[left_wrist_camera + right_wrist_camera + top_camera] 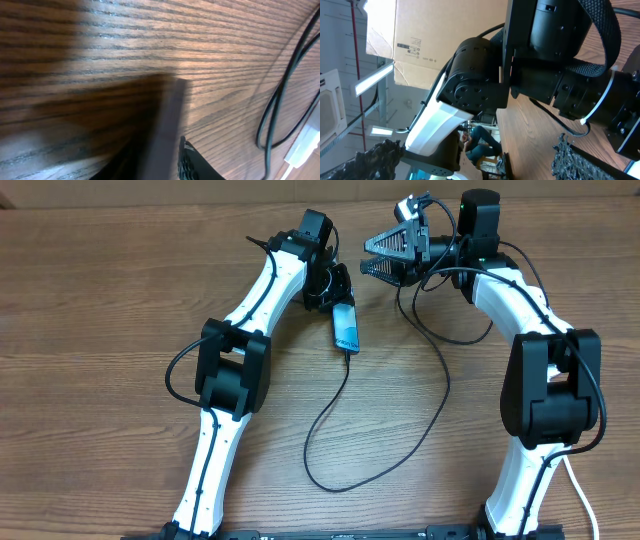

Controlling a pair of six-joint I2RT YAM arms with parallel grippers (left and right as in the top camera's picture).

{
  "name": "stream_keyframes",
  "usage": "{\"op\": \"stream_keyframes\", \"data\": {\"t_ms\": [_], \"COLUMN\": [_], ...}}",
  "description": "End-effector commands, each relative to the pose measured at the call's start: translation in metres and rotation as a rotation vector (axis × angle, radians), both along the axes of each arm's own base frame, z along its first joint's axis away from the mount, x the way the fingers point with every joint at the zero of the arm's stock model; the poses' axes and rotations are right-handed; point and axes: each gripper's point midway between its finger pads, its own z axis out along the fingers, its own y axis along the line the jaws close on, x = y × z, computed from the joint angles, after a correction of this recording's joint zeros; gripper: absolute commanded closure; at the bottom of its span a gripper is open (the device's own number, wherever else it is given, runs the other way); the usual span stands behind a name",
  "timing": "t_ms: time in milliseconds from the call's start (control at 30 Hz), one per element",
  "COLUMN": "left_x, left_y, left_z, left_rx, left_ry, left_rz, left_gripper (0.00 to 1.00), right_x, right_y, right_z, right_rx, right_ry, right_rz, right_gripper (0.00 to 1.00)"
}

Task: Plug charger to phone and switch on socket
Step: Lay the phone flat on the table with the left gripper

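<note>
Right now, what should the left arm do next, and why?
Probably lift the left gripper clear of the phone. The charger appears to meet the phone's near end, and the left gripper is already opening, though the phone is still tilted on edge in it. The right gripper is open and empty, free for the next step.

both arms have glossy white link shells joined by boxy matte black joint housings. thin black cables loop beside the joints. the right gripper has black knurled fingers, and a white zip tie bands the left arm's black wrist motor.
</note>
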Motion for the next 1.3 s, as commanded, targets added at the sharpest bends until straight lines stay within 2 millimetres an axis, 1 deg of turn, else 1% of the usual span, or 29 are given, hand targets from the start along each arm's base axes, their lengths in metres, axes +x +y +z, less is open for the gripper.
{"op": "stream_keyframes", "data": {"t_ms": [0, 133, 500, 633, 733, 900, 1033, 1100, 1200, 1267], "left_x": [-0.002, -0.005, -0.010, -0.013, -0.016, -0.016, -0.016, -0.016, -0.015, -0.013], "left_y": [0.001, 0.004, 0.009, 0.016, 0.020, 0.021, 0.022, 0.023, 0.027, 0.032], "left_z": [-0.006, -0.007, -0.011, -0.014, -0.016, -0.016, -0.016, -0.016, -0.011, -0.002], "left_rx": [0.013, 0.024, 0.058, 0.098, 0.117, 0.118, 0.119, 0.118, 0.121, 0.122], "left_ry": [0.021, 0.036, 0.058, 0.071, 0.083, 0.085, 0.082, 0.075, 0.051, 0.025], "left_rz": [0.012, 0.013, 0.019, 0.026, 0.029, 0.031, 0.025, 0.011, -0.028, -0.051], "left_gripper": [0.68, 0.65, 0.62, 0.50, 0.49, 0.48, 0.51, 0.51, 0.52, 0.51], "right_x": [-0.002, -0.002, -0.002, -0.002, -0.002, -0.002, -0.002, -0.002, -0.002, -0.002], "right_y": [-0.001, -0.001, -0.001, -0.001, -0.001, -0.001, -0.001, -0.001, -0.001, -0.001], "right_z": [0.006, 0.006, 0.006, 0.006, 0.006, 0.006, 0.006, 0.006, 0.006, 0.006], "right_rx": [0.008, 0.008, 0.008, 0.008, 0.008, 0.008, 0.008, 0.008, 0.008, 0.008], "right_ry": [-0.021, -0.021, -0.020, -0.020, -0.021, -0.021, -0.020, -0.020, -0.021, -0.021], "right_rz": [0.013, 0.013, 0.013, 0.013, 0.013, 0.013, 0.013, 0.014, 0.014, 0.014], "right_gripper": [0.00, 0.00, 0.00, 0.00, 0.00, 0.00, 0.00, 0.00, 0.00, 0.00]}}
